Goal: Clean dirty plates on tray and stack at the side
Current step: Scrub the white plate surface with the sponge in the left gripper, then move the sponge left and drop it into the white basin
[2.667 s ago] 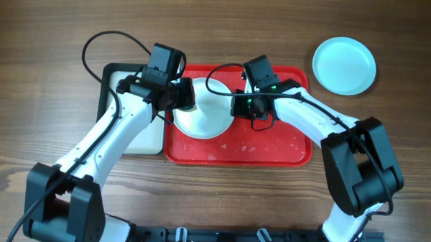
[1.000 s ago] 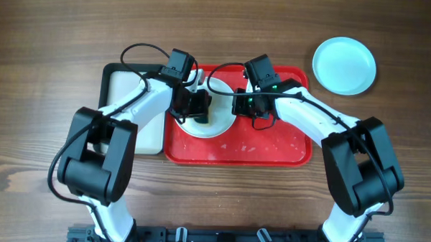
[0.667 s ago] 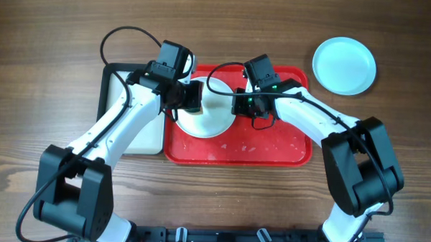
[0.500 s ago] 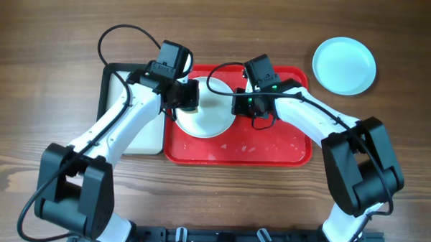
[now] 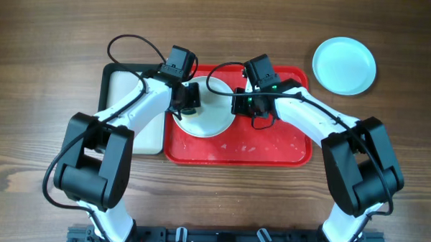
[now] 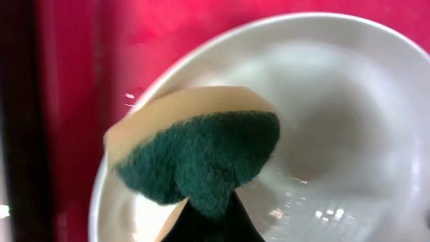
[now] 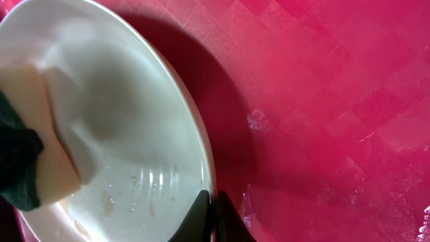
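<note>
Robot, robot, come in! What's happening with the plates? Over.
Left gripper shut on sponge, in white plate. Right gripper pinches its rim. Plate on red tray. Nothing blocking.

Table (image 5: 46, 29): red tray (image 5: 272, 148), cream tray (image 5: 118, 80), aqua plate (image 5: 344, 65)

Green-faced sponge (image 6: 201, 161), cream tray (image 5: 120, 85), wooden table (image 5: 46, 43)

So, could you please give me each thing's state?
Round white glossy plate: on the tray, wet, sponge against it.
Large red rectangular plastic tray: flecked with pale spatter.
Yellow-and-green foam sponge: squeezed, folded.
Left pincer: shut on the sponge.
Right pincer: shut on the white plate's rim.
Pale aqua round plate: empty, off the tray.
</note>
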You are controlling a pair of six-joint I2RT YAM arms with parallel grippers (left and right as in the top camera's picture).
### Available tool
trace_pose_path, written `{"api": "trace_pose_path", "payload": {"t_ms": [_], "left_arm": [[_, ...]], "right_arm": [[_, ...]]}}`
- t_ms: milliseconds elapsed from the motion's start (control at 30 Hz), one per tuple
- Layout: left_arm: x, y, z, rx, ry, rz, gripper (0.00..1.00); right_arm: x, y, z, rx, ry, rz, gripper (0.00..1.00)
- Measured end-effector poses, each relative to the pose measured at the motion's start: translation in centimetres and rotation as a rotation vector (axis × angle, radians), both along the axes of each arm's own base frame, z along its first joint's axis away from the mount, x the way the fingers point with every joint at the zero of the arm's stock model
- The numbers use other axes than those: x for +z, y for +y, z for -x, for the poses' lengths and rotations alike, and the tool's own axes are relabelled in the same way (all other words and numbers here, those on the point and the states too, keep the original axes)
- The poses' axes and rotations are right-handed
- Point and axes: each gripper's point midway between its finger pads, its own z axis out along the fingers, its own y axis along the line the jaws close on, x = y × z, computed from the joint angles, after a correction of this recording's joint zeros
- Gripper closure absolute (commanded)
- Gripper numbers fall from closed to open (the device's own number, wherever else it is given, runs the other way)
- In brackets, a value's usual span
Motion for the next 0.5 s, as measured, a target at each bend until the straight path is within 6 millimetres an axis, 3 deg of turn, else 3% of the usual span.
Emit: {"api": "trace_pose_path", "payload": {"t_ms": [333, 500], "left_arm": [[-0.5, -3.0, 1.0, -0.054, 0.067, 0.164, 0.96], [0.3, -5.9, 2.3, -0.164, 0.112, 0.331, 0.96]], "right_arm": [[0.0, 0.0, 0.0, 0.005, -0.002, 0.001, 0.96], [0.0, 0.0, 0.0, 0.005, -0.002, 0.001, 0.96]]}}
